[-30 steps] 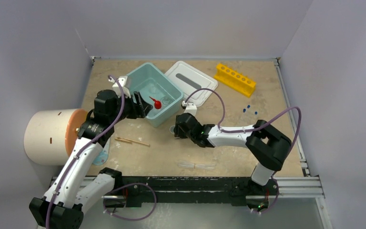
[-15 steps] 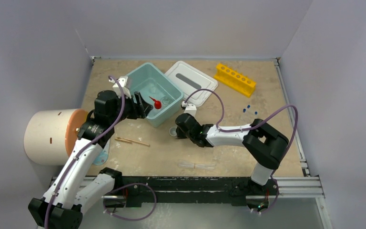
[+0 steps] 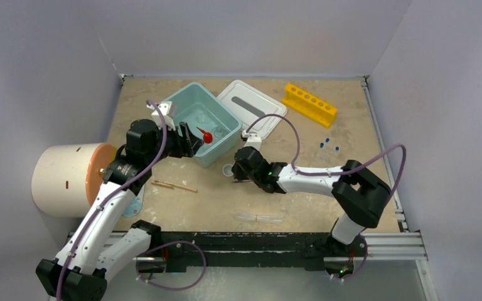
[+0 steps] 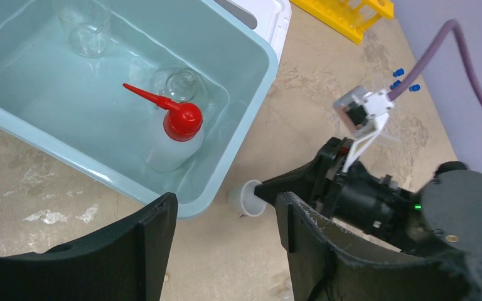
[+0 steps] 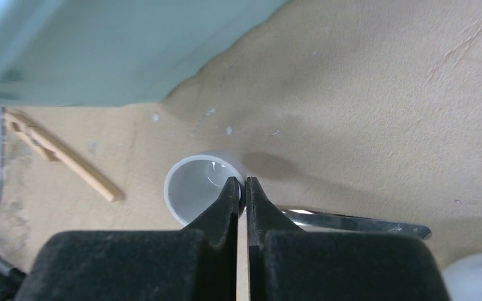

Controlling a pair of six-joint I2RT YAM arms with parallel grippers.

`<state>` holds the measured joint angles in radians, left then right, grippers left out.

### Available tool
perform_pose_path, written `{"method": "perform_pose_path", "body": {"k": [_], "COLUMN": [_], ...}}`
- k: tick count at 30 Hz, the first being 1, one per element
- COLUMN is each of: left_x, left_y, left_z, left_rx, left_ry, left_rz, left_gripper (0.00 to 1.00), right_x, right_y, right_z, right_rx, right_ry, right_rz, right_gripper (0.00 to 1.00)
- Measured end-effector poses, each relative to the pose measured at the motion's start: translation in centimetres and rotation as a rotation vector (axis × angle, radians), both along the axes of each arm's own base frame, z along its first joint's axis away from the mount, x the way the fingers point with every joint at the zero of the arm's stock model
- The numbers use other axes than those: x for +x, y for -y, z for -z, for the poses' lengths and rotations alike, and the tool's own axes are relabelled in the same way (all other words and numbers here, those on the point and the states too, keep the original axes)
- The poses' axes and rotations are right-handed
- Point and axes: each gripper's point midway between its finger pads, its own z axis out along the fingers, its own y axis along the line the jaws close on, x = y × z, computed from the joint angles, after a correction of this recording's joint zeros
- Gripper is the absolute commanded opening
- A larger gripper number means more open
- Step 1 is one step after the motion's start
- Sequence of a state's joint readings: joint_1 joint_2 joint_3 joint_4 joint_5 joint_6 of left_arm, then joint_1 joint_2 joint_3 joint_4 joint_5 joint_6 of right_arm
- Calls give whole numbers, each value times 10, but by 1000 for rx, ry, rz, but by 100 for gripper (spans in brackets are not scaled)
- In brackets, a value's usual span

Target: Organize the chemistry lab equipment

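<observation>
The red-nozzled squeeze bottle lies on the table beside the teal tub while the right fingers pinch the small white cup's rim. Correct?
No: the squeeze bottle lies inside the teal tub, as the left wrist view shows. The right fingers do pinch the rim of the small white cup.

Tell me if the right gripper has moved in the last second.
Yes, a little: the right gripper is still at the near corner of the teal tub; but it is now moving, and its jaws have closed, on the rim of the small white bowl.
</observation>
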<state>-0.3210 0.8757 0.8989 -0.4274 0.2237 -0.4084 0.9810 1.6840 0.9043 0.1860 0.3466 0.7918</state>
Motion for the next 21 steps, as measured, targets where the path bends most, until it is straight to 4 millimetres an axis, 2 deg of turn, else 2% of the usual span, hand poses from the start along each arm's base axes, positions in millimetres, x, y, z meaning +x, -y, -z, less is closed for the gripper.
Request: {"method": "perform_pose_path", "body": {"k": [7, 11, 16, 21], "left_x": [1, 10, 32, 68], "left_y": [2, -4, -13, -22], "left_z": [4, -3, -24, -43], "left_rx": [12, 35, 58, 111], "left_ry": [-28, -36, -10, 8], "left_rz": [4, -42, -134, -228], "left_gripper": [60, 60, 61, 62], "right_x": [-1, -5, -12, -14], "right_y": [4, 10, 23, 34], "right_z": [-65, -101, -137, -171], "right_rx": [104, 152, 181, 181], "right_ry": [89, 144, 200, 258], "right_rz": [-10, -23, -39, -45], "right_gripper": [0, 0, 0, 0]}}
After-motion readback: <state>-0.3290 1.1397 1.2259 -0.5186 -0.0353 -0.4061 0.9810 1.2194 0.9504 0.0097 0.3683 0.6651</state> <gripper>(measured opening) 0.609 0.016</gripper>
